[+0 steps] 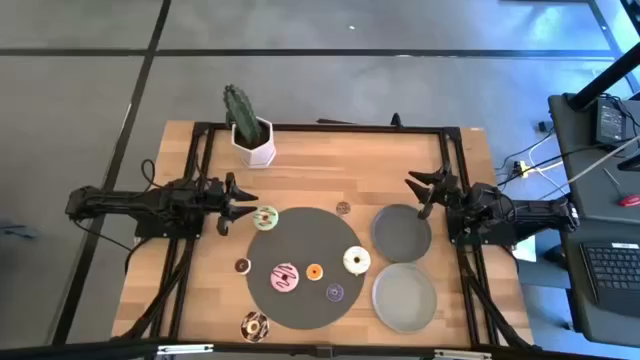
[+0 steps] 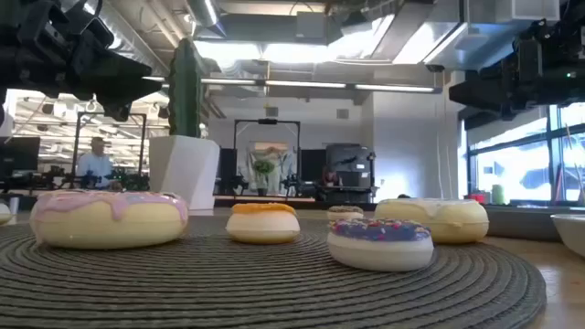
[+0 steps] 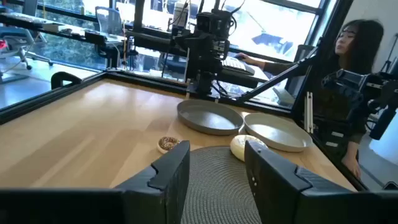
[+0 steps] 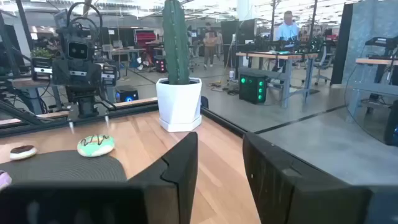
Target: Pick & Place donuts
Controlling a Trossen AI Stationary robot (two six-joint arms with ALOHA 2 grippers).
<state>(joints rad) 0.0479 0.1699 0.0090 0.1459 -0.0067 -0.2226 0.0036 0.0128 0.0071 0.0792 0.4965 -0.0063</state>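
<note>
Several toy donuts lie flat on or around the dark round mat [image 1: 305, 240]. On the mat are a pink one [image 1: 285, 277], an orange mini [image 1: 314, 271], a purple mini [image 1: 335, 292] and a cream one [image 1: 356, 261]. A pale green one [image 1: 266, 217] lies at the mat's far-left rim. Brown minis [image 1: 343, 208] [image 1: 242, 265] and a chocolate-sprinkled donut [image 1: 253, 325] lie on the wood. My left gripper [image 1: 240, 200] hovers open just left of the green donut. My right gripper [image 1: 420, 190] hovers open above the far plate's far edge.
Two grey plates, one farther [image 1: 401, 230] and one nearer [image 1: 404, 296], sit right of the mat. A cactus in a white pot [image 1: 250, 135] stands at the table's far edge. A black frame borders the table. A person [image 3: 357, 43] sits beyond the right side.
</note>
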